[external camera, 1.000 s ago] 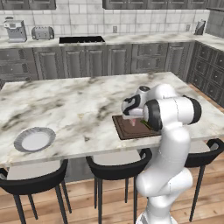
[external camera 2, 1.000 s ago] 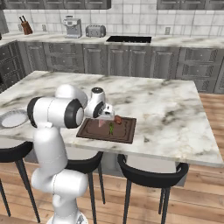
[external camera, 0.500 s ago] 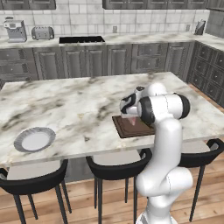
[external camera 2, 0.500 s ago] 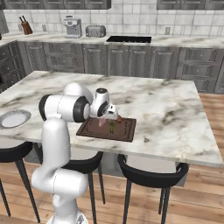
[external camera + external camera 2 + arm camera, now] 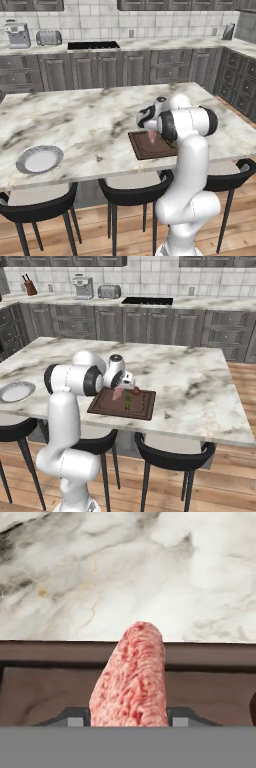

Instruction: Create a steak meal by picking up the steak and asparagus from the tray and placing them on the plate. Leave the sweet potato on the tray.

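**Pink steak between the fingers, above the brown tray**

Left base view: Marble island counter (image 5: 75, 125), grey-veined white, spans the middle of the frame. The tray (image 5: 150, 147), dark brown, lies right of centre near the counter's front edge. The gripper (image 5: 151, 131) points down over the tray from the white arm at right. The steak (image 5: 152, 136) shows as a small pink sliver hanging under the hand, upright. The plate (image 5: 39, 159), white with a grey-blue rim, sits at lower left of the counter, well apart from the tray. Three black stools (image 5: 132, 192) stand along the bottom.

Right base view: Tray (image 5: 107, 405) lies at centre, just right of the arm. Gripper (image 5: 120, 390) is over the tray's upper left part, steak (image 5: 118, 394) dangling pink below it, its lower end at or just above the board; cannot tell which. The sweet potato (image 5: 135, 390), a dark red-brown lump, lies near the tray's far edge, just right of the steak. The asparagus (image 5: 128, 402), a short green stalk, lies mid-tray below it. Plate (image 5: 16, 391) is at the far left edge of the frame.

Hand view: Steak (image 5: 131, 679) fills the centre, mottled pink, rising from between the two dark fingertips (image 5: 75, 718) at the bottom; the jaws press on it from both sides. Tray rim (image 5: 50, 649) runs as a brown band across the middle, marble above it.
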Tool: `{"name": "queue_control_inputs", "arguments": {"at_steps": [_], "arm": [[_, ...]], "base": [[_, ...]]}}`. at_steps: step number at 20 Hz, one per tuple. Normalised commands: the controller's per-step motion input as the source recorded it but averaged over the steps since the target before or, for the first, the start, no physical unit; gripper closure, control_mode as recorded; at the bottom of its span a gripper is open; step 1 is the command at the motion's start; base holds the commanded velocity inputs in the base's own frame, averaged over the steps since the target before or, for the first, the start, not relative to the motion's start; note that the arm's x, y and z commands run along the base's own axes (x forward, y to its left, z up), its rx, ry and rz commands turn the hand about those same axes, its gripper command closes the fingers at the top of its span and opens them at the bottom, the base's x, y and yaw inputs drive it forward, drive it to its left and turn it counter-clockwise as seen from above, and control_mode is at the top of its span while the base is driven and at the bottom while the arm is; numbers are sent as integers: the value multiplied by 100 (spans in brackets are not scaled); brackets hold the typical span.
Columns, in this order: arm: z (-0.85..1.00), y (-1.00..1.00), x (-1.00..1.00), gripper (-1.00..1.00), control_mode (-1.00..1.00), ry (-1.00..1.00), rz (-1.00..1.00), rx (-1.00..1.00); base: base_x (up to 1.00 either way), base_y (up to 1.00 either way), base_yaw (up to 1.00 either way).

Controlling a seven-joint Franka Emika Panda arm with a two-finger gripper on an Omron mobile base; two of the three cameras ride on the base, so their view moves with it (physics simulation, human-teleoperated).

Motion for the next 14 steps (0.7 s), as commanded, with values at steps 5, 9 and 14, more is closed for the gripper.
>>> {"name": "queue_control_inputs", "arguments": {"at_steps": [5,9,14], "arm": [[1,-1,-67,100,-100,-25,0,6],[68,0,-49,100,-100,-7,0,0],[97,15,-24,100,-100,-1,7,0]], "base": [[0,0,0],[0,0,0],[0,0,0]]}}
